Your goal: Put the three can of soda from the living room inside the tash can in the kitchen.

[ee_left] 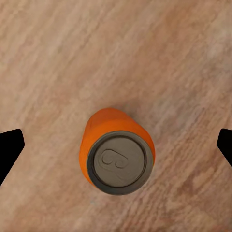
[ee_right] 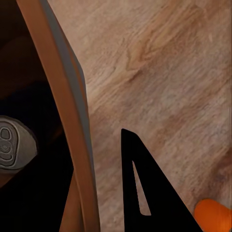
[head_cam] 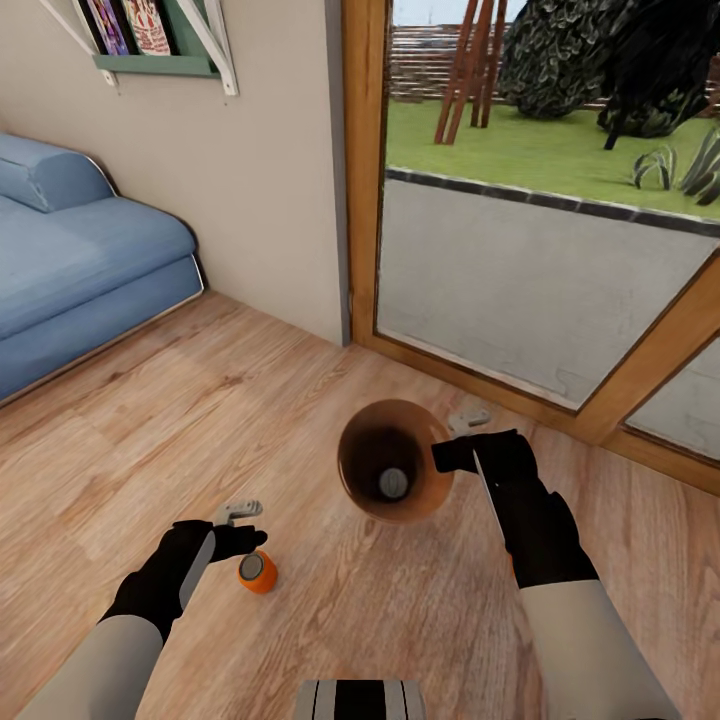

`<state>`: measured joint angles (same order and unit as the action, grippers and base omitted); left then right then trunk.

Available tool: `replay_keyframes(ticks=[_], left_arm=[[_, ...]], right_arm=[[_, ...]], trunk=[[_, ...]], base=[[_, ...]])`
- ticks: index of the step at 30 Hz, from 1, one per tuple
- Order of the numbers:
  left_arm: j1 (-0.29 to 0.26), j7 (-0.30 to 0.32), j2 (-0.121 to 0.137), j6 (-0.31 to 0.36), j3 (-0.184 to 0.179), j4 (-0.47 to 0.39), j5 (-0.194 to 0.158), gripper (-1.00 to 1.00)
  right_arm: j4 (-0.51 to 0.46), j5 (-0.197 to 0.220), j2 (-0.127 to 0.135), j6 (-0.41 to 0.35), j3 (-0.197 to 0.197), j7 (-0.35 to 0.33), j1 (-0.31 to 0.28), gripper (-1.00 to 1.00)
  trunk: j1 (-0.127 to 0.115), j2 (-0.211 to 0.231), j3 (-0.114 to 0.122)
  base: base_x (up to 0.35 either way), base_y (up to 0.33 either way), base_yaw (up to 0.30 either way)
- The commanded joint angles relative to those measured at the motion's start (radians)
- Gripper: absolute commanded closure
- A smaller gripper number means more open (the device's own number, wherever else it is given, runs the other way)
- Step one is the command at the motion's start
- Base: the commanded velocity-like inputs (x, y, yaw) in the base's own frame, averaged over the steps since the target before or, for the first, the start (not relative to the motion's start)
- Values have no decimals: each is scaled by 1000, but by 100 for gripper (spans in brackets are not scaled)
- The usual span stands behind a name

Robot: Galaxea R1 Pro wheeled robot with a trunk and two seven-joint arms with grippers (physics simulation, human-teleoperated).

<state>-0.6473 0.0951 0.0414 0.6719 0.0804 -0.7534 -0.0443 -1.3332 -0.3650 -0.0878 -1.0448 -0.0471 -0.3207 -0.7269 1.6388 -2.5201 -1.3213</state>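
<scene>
Home living room: blue sofa (head_cam: 70, 260), wood floor (head_cam: 150, 420), glass garden doors (head_cam: 540, 250).

Counted on the wood floor: soda cans, a bin, a sofa, two grippers.

Two orange cans stand on the floor (head_cam: 330, 600): one (head_cam: 257, 572) by the left gripper (head_cam: 238, 512), another partly seen (ee_right: 215, 215) beside the right arm. One grey-topped can (head_cam: 393, 484) sits inside the single bin (head_cam: 425, 500), held at its rim by the right gripper (head_cam: 465, 425). One blue sofa (head_cam: 80, 270) stands by the wall.
</scene>
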Motion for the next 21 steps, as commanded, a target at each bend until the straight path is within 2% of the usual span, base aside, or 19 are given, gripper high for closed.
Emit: replay_keyframes(ticks=[1,21], left_arm=[[0,0,0,0,0,0,0,-100],[0,0,-2,-2,-5,4,0,-100]], right_arm=[[-1,19,0,-2,0,0,-3,100],[6,19,9,-2,7,0,-82,100]], trunk=[[0,0,0],[0,0,0]], base=[[0,0,0],[0,0,0]])
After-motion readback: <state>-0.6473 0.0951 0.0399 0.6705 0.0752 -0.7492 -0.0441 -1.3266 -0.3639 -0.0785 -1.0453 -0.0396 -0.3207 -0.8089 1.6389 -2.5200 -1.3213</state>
